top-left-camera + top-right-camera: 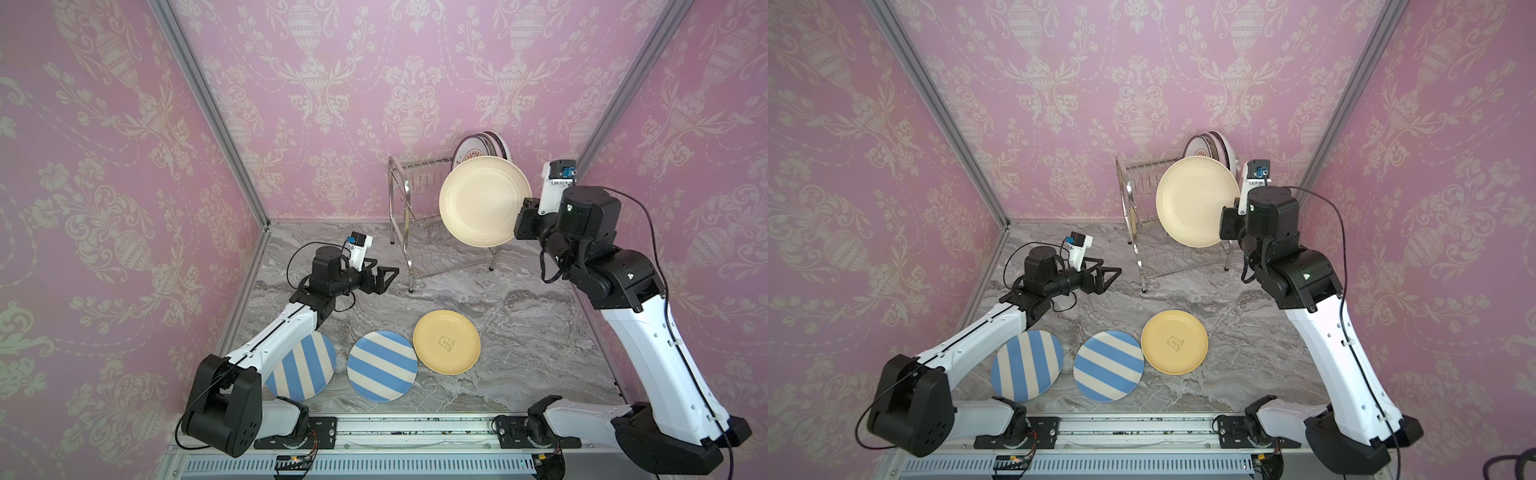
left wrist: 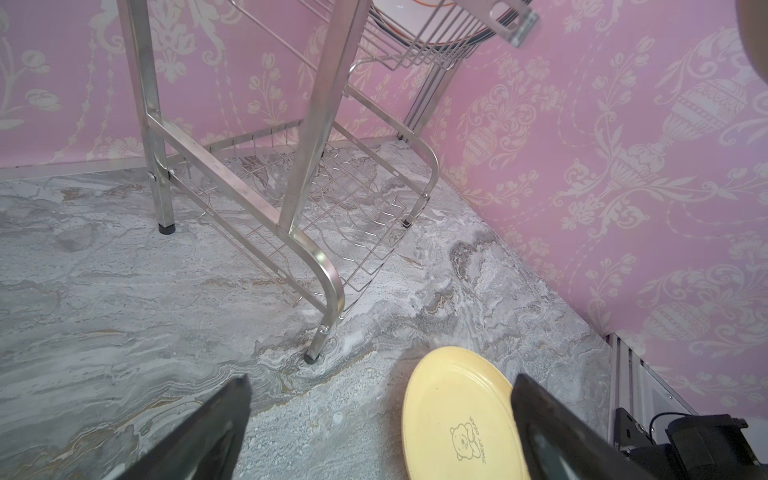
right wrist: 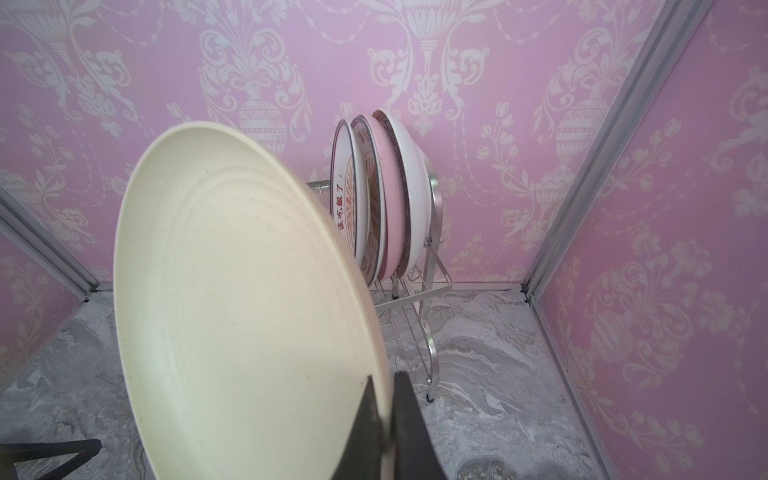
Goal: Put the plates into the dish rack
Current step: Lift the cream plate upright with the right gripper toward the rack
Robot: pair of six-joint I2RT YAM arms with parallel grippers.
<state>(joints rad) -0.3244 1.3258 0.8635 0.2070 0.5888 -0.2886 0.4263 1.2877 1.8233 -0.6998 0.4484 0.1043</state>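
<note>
We grip the beige plate (image 3: 232,299) by its rim in our right hand (image 3: 386,397) — it stands on edge ahead of the hand, close before the dish rack (image 3: 434,199). Our left hand (image 2: 382,380) hangs released, empty — above the bench (image 2: 104,270).

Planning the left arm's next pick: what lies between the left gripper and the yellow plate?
Nothing: between the left gripper and the yellow plate only bare marble table shows, in both top views.

Lab booth: wallpaper panels (image 1: 104,166), alu frame (image 1: 214,112)
</note>
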